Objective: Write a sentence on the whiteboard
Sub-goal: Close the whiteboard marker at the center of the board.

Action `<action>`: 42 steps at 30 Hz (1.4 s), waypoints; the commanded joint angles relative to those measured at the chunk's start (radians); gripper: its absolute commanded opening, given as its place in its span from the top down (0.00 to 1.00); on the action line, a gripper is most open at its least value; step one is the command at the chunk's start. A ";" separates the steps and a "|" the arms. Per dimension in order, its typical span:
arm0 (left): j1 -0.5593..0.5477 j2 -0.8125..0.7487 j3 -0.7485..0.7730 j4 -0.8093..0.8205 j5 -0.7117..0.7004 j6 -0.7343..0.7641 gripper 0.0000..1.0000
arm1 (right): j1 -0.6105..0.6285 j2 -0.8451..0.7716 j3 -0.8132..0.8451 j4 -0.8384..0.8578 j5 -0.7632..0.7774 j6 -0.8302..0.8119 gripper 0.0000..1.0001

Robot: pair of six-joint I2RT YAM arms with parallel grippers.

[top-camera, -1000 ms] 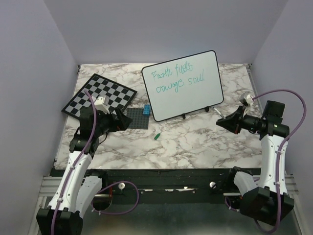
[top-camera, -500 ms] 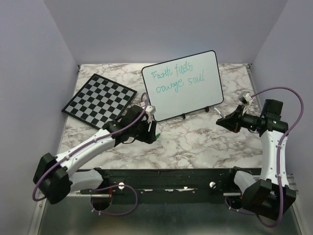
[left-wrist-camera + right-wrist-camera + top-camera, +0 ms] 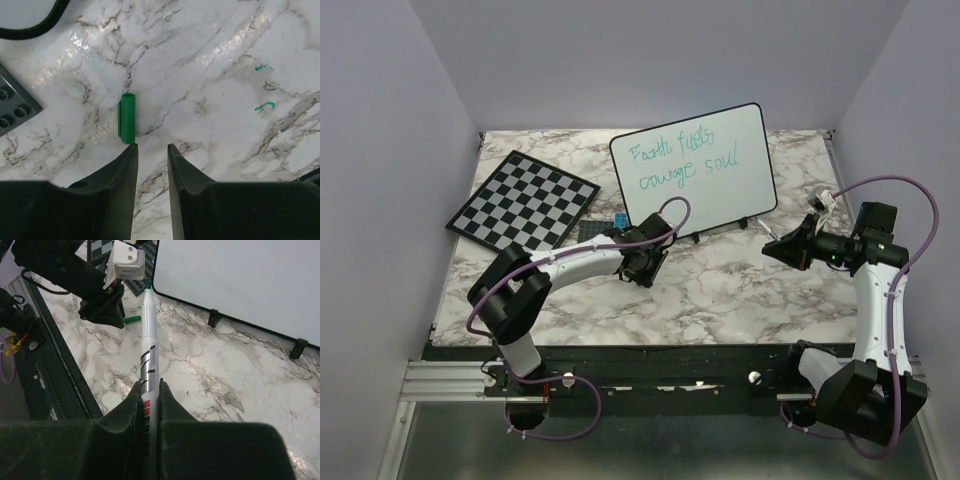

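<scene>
Green plastic cap (image 3: 127, 118) lies just beyond my narrow, empty left hand (image 3: 151, 147); right hand (image 3: 148, 385) grips white uncapped marker (image 3: 148, 330), likely awaiting recapping.

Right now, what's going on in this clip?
The whiteboard stands propped on the table with a two-line teal-green sentence on it. The right gripper is shut on a marker whose green tip is bare. The left gripper hovers low over the marble, jaws slightly apart with nothing between them. A green cap lies just ahead of one fingertip, not yet gripped. Capping the marker probably comes next.
</scene>
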 commanded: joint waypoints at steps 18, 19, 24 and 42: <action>-0.021 0.210 0.132 -0.109 -0.100 0.102 0.78 | -0.005 0.022 0.005 -0.010 0.010 -0.034 0.99; -0.021 0.211 0.126 -0.108 -0.074 0.107 0.86 | -0.005 0.025 0.005 -0.010 0.010 -0.034 0.99; -0.026 0.190 0.042 -0.048 0.000 0.157 0.95 | -0.005 0.057 0.015 -0.049 0.028 -0.070 1.00; -0.147 0.087 -0.021 0.141 0.199 0.593 0.98 | 0.073 0.571 0.248 -0.383 0.288 -0.315 1.00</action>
